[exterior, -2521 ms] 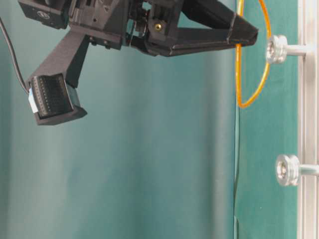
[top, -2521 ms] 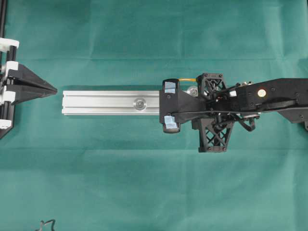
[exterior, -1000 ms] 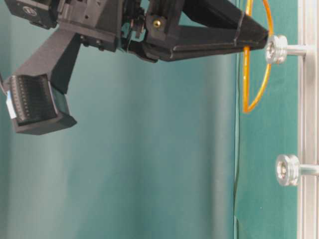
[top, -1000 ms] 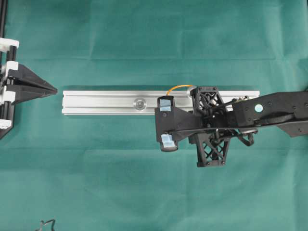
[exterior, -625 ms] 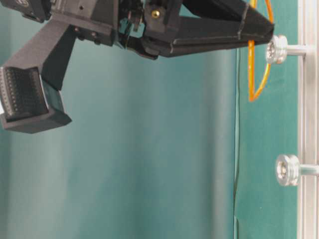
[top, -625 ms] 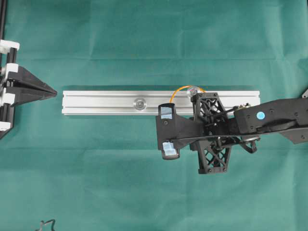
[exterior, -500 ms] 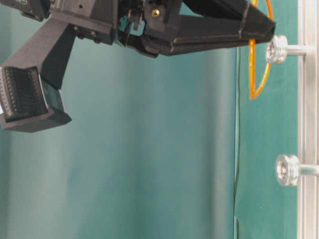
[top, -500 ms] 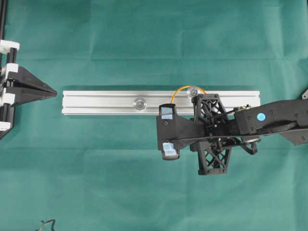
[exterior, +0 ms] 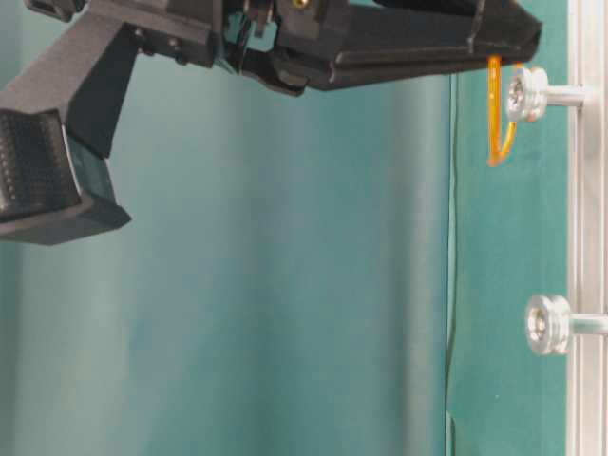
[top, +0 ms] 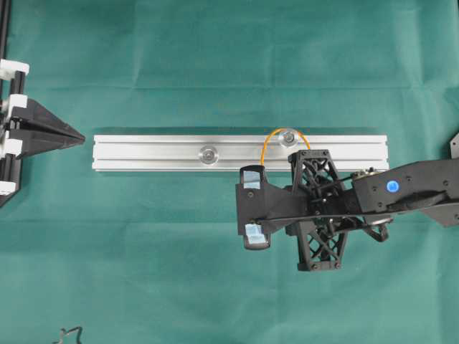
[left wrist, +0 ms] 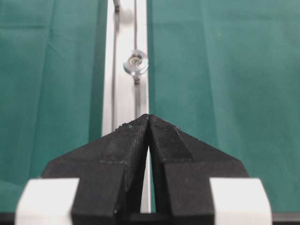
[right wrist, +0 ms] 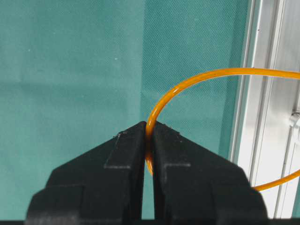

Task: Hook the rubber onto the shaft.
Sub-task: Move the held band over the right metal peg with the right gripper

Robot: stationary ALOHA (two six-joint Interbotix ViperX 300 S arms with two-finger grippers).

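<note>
My right gripper (right wrist: 149, 140) has its jaws clamped on the thin orange rubber band (right wrist: 187, 85), pinching one side of the loop between the black fingertips. In the overhead view the band (top: 275, 136) arcs from those jaws up over the right-hand silver shaft (top: 289, 137), a short round-headed peg standing on the long silver aluminium rail (top: 158, 152). Seen from bench level, the band (exterior: 498, 142) hangs just beside that peg's head (exterior: 525, 94); I cannot tell whether it touches the peg or is hooked behind the head. My right arm reaches in from the right edge, and its gripper (top: 267, 168) sits in front of the rail, roughly in line with the peg. A second silver peg (top: 209, 153) stands farther left on the rail, well apart from the band. The rail lies across a green cloth (top: 215, 287) covering the bench. My left gripper (left wrist: 149, 123) rests at the far left, jaws together and holding nothing, pointing along the rail toward the pegs.
</note>
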